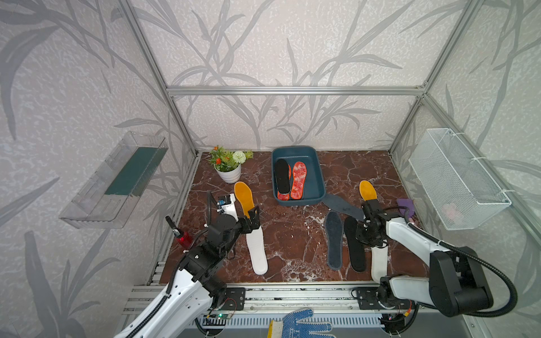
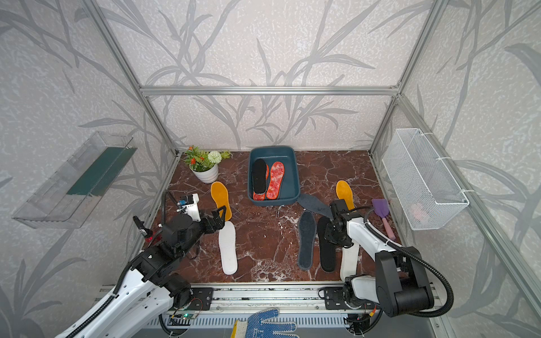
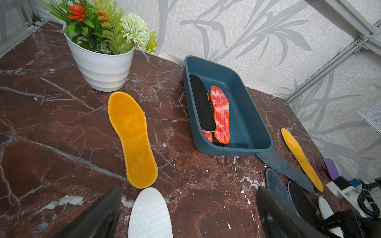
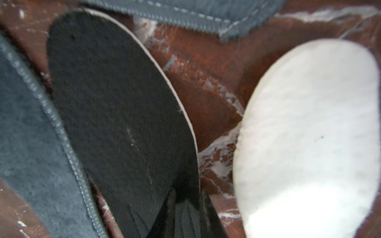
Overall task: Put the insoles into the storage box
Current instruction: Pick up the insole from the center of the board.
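In both top views the storage box (image 1: 313, 178) sits at the back of the desk (image 1: 287, 234). A few insoles (image 1: 298, 180) lie flat inside it and others lie loose in front. The left end effector (image 1: 253, 215) hovers where a mustard insole (image 1: 243, 196) meets a white insole (image 1: 257, 251).

The left wrist view shows its jaws fully apart and empty, straddling the white toe, probably lined up for a pick.

In the right wrist view the right end effector (image 4: 189, 216) is part open astride the rim of the loose black insole (image 4: 115, 103). It likely takes the edge because a flat pad offers no other hold.
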Action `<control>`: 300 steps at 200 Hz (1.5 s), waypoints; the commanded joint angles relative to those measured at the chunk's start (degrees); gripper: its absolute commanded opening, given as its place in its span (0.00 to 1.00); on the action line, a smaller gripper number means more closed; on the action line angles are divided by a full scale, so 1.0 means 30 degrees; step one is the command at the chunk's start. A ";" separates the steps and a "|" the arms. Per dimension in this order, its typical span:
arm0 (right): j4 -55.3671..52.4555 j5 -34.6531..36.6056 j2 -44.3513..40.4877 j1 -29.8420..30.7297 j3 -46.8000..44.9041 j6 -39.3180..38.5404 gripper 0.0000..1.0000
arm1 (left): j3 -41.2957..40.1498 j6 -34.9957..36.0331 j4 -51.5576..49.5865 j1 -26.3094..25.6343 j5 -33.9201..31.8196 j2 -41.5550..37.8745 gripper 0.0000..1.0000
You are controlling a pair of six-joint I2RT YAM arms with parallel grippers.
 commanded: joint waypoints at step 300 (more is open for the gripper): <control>-0.2924 -0.1235 -0.5533 0.0432 0.4997 -0.1178 0.00 | 0.0499 -0.0944 0.3149 0.0072 0.2420 0.2257 0.88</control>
